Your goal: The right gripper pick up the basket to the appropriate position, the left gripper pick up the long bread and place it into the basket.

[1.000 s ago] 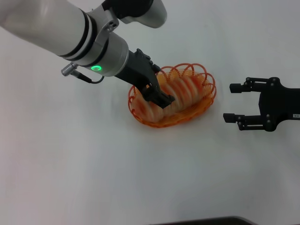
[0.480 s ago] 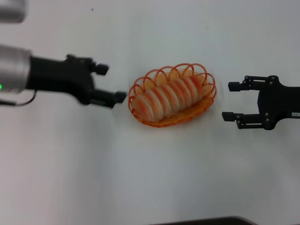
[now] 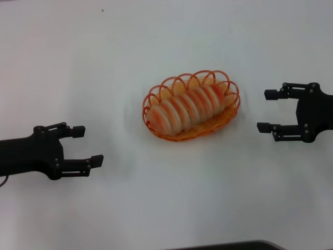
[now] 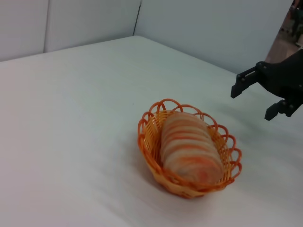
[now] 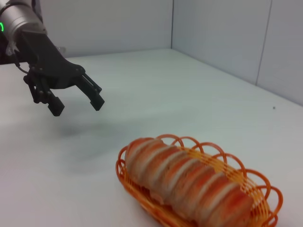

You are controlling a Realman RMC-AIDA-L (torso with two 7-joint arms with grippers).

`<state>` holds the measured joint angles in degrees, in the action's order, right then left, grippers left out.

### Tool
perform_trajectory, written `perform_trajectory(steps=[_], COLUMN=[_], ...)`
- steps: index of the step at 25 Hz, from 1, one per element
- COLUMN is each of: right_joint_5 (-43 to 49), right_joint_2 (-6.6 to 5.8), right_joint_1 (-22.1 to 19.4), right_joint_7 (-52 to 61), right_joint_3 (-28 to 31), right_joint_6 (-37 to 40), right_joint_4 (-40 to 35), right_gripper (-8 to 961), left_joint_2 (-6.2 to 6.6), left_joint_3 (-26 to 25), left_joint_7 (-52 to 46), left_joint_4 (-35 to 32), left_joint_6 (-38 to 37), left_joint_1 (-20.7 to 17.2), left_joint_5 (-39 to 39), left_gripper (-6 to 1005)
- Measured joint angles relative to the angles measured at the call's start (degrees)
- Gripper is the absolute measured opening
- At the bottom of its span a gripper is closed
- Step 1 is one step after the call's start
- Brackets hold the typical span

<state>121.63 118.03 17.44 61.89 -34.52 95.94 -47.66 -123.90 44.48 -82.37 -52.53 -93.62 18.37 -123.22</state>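
The orange wire basket [image 3: 230,112] stands on the white table at centre. The long bread [image 3: 187,107], cream with orange-red ridges, lies inside it along its length. Basket [image 4: 150,161] and bread [image 4: 189,144] also show in the left wrist view, and basket [image 5: 270,205] and bread [image 5: 189,182] in the right wrist view. My left gripper [image 3: 85,145] is open and empty, low at the left, well clear of the basket; it shows too in the right wrist view [image 5: 75,98]. My right gripper [image 3: 266,111] is open and empty just right of the basket; the left wrist view [image 4: 253,101] shows it too.
The white table [image 3: 166,208] spreads all round the basket. Pale wall panels [image 5: 218,33] stand behind the table in the wrist views. A dark edge [image 3: 229,246] runs along the table's front.
My left gripper let go of the bread in the basket, drew back to the left and then down toward the front left. My right gripper shifted slightly right. The basket and bread stayed put.
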Motion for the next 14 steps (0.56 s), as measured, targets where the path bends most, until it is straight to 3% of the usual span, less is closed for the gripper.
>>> perform_trajectory(steps=[4, 14], right_joint_5=[2.2, 3.2], right_joint_2=[0.29, 0.89], right_joint_1=[-0.1, -0.1], right_joint_7=[0.0, 0.0], right_joint_3=[0.4, 0.4], right_joint_6=[-1.0, -2.3], right_joint_4=[0.1, 0.5], right_gripper=[791, 791], left_joint_2=[0.10, 0.38], left_joint_3=[-0.8, -1.0], left_joint_7=[3.2, 3.5], left_joint_4=[3.3, 3.1], left_joint_6=[2.0, 2.1], left_joint_1=[0.0, -0.1], left_joint_5=[-0.5, -0.7], left_gripper=[908, 909])
